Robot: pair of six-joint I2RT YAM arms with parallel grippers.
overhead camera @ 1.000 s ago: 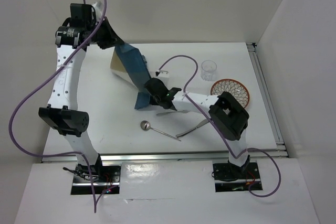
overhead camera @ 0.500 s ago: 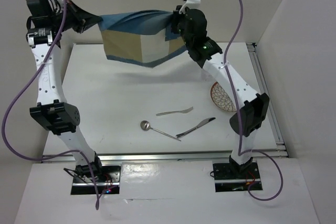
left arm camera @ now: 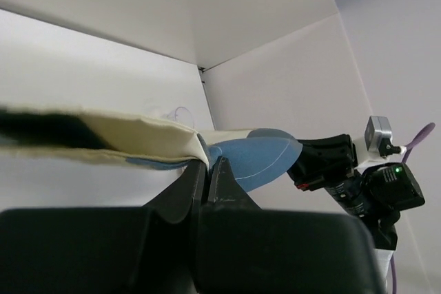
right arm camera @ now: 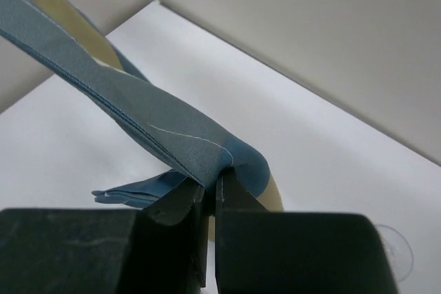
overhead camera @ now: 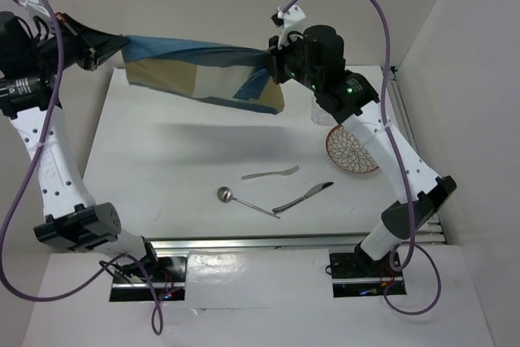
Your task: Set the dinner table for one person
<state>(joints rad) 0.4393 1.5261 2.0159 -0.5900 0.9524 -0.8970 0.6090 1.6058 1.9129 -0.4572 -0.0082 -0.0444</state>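
Gripping placemat (overhead camera: 195, 71) aloft, left gripper (overhead camera: 112, 43) and right gripper (overhead camera: 272, 61).

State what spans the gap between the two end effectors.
The blue-and-tan placemat, pinched by the left end effector and right end effector, hangs above the dinner table; the top external view shows it.

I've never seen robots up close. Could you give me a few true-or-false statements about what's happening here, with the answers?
1. The left gripper and right gripper each pinch an end of the placemat, holding it in the air. True.
2. The fork lies on the plate. False: it lies on the bare dinner table, left of the plate.
3. The spoon lies nearer the arm bases than the fork. True.
4. The plate is plain white. False: it has an orange pattern.
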